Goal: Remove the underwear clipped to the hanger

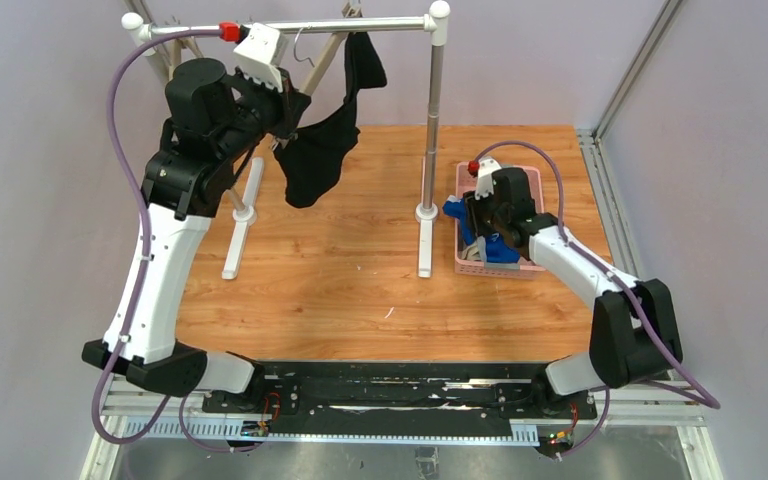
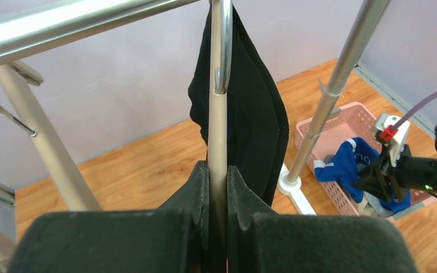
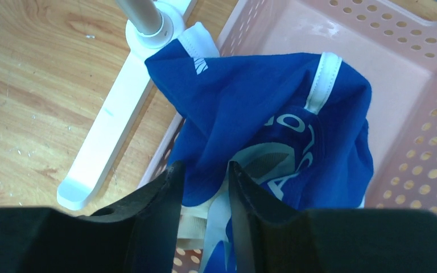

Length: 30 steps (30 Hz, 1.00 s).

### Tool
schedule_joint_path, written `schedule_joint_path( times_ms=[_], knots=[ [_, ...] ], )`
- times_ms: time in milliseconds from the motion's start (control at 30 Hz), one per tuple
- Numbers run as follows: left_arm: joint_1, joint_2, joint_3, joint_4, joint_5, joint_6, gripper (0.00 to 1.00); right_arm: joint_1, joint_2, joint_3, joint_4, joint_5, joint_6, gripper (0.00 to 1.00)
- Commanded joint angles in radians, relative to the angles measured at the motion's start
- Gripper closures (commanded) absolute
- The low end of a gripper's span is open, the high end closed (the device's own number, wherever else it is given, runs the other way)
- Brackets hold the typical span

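Observation:
The black underwear (image 1: 320, 155) hangs from a beige hanger (image 1: 328, 62) on the metal rack rail (image 1: 380, 24). My left gripper (image 1: 285, 108) is raised at the hanger. In the left wrist view it (image 2: 217, 168) is shut on the hanger's bar (image 2: 217, 131), with the black underwear (image 2: 253, 114) just behind. The blue underwear (image 3: 273, 102) with white lettering lies in the pink basket (image 3: 415, 79), partly draped over its rim. My right gripper (image 3: 203, 168) is low over it with the jaws a little apart. A beige waistband (image 3: 196, 227) shows beneath the blue cloth.
The rack's right post (image 1: 433, 120) and white foot (image 1: 425, 240) stand just left of the basket (image 1: 532, 178). The left post's foot (image 1: 240, 225) lies on the wooden table (image 1: 360, 290). Purple walls close the back and sides.

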State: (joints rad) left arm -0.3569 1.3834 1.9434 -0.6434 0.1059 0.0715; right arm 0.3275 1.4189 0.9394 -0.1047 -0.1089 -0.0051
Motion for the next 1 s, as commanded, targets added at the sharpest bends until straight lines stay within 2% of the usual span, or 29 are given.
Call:
schedule_joint_path(
  times_ms=[0,100,233,533,800,967],
  knots=[
    [-0.008,-0.070,-0.030,0.065,0.003,0.007,1.00,0.016,0.056,0.057,0.042,-0.010,-0.009,0.69],
    [-0.008,-0.106,-0.061,0.064,0.006,0.007,1.00,0.016,0.096,0.079,0.045,-0.002,-0.009,0.78],
    [-0.008,-0.162,-0.108,0.062,0.015,0.002,1.00,0.016,0.133,0.108,0.029,0.033,-0.027,0.99],
    [-0.007,-0.276,-0.163,0.022,0.085,-0.009,1.00,-0.006,0.071,0.133,0.009,0.301,-0.073,1.00],
    [-0.008,-0.345,-0.189,-0.005,0.144,-0.028,1.00,-0.066,0.039,0.112,-0.008,0.479,-0.058,0.99],
    [-0.008,-0.356,-0.185,-0.018,0.120,-0.014,1.00,-0.102,0.004,0.076,-0.002,0.462,-0.033,0.99]
  ],
)
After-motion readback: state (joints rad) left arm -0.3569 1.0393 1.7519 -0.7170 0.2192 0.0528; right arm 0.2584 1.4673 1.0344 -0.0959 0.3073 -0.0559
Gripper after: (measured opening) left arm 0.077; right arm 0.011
